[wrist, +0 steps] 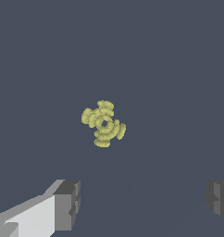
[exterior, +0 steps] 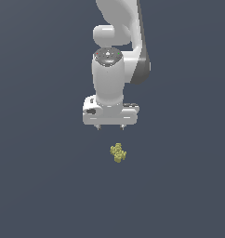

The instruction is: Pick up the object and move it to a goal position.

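The object (exterior: 118, 152) is a small yellow-olive lumpy clump lying on the dark grey floor, just below the white arm in the exterior view. The wrist view shows the object (wrist: 103, 123) as a four-lobed bumpy shape with a dark centre. My gripper (exterior: 110, 127) hangs above and slightly behind it, not touching it. Its two fingertips are spread wide, and the dark grey pads (wrist: 67, 203) stand far apart with nothing between them. The gripper (wrist: 144, 202) is open.
The white arm (exterior: 115, 56) rises up out of the exterior view. Around the object there is only flat dark grey floor (exterior: 44, 176). No goal marker shows in either view.
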You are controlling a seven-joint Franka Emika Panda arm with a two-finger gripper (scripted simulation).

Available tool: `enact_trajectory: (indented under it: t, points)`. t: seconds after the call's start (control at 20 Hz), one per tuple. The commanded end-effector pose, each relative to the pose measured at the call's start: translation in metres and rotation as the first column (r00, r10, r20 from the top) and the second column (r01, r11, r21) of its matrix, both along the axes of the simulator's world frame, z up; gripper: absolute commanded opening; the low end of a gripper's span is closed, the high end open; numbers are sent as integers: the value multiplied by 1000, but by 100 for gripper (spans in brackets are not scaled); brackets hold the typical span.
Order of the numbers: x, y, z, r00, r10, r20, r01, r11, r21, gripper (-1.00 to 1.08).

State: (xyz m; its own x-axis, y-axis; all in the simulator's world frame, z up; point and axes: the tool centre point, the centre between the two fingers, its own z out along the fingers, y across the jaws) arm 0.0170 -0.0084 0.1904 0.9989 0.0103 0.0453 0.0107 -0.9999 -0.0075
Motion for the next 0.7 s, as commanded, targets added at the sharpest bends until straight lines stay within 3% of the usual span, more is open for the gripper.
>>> enact_trajectory:
  t: [0.0,0.4,0.65]
  points:
    - [0,0,0,1000,0,0,0,1000,0,100]
    - [-8,36,-5,998,62,-28,-62,998,15,100]
    - [-8,38,-5,997,65,-29,-65,998,15,100]
